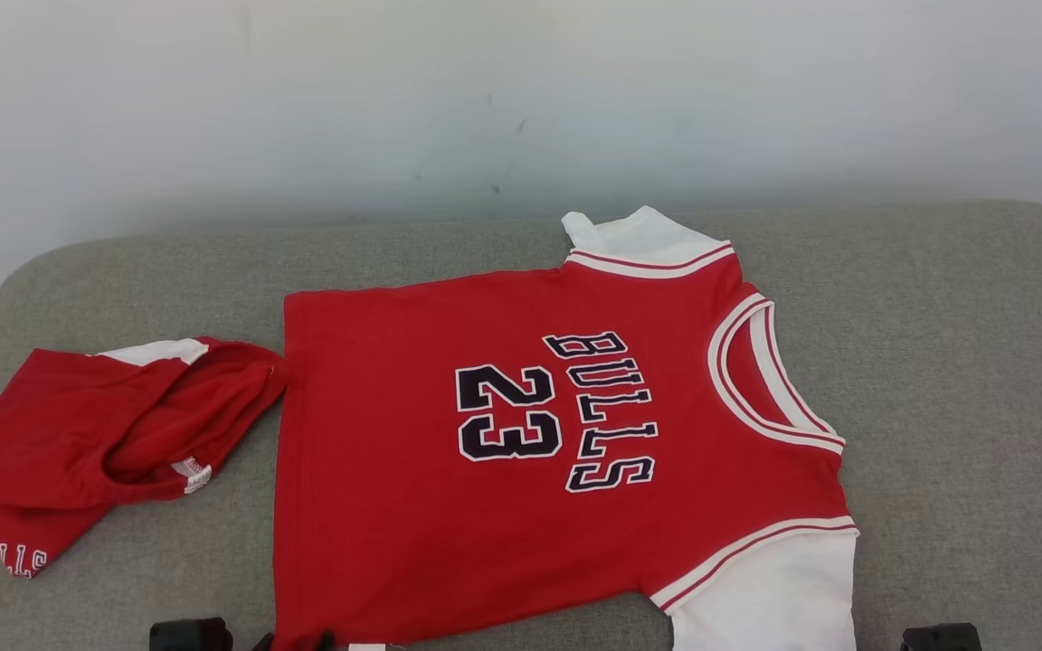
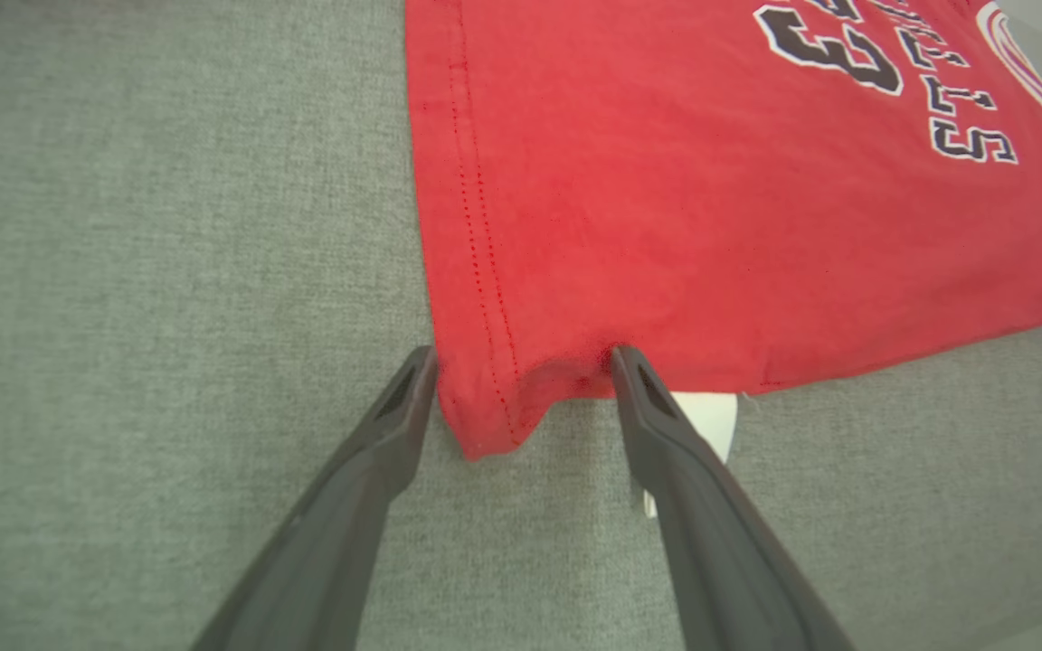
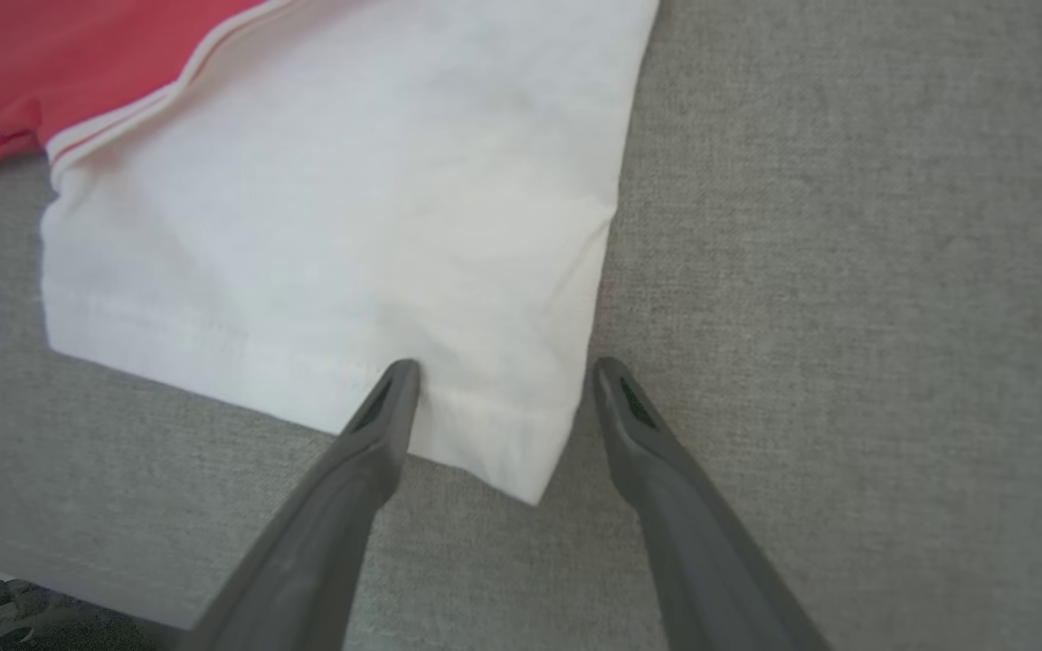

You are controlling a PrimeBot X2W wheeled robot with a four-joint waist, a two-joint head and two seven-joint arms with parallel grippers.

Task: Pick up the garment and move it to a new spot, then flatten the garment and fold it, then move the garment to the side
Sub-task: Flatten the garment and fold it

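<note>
The garment (image 1: 521, 434), a red jersey with "BULLS 23" in dark letters and white sleeves, lies spread flat on the grey cushion (image 1: 964, 362). Its neck points right in the head view. My left gripper (image 2: 523, 362) stands open, its fingers straddling the near corner of the red hem (image 2: 485, 425) without pinching it. A white tag (image 2: 711, 416) peeks out from under the hem beside the right finger. My right gripper (image 3: 505, 366) is open too. One of its fingers is over the white sleeve (image 3: 349, 199) and the other is over bare cushion, with the sleeve's corner between them.
A second red piece of clothing (image 1: 96, 434) lies crumpled at the cushion's left end, close to the jersey's hem. A white wall (image 1: 521, 99) rises behind the cushion. Bare grey fabric stretches to the jersey's right (image 1: 982, 434) and behind it.
</note>
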